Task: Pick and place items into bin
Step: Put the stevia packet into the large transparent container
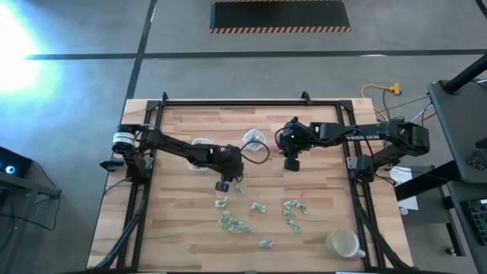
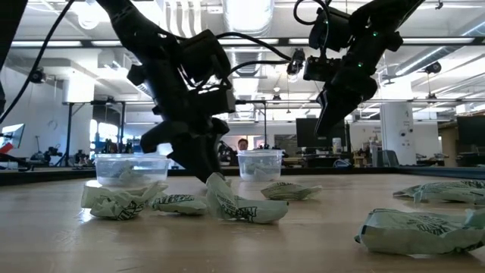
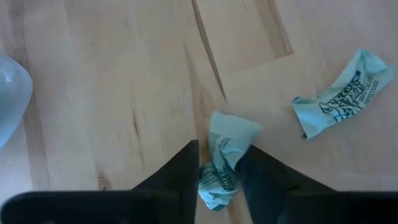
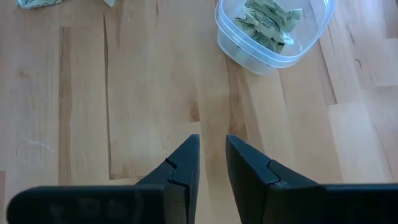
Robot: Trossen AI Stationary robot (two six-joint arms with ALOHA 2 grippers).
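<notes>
pale green-and-white crinkly wrapped pieces (image 1: 255,215) scattered loose over the wooden table's near half, one piece (image 3: 222,158) at the tips of the left gripper's closing fingers (pretty scrunched), several more (image 4: 268,17) already piled inside a clear bin (image 4: 314,28)

A large open industrial lab or workshop: a pale wooden butcher-block desk (image 1: 190,236) in a black metal frame stands on a grey concrete floor (image 1: 76,84) with black-and-yellow hazard striping (image 1: 280,30), under long ceiling lights (image 2: 250,15), with monitors (image 2: 311,130) far behind.
</notes>
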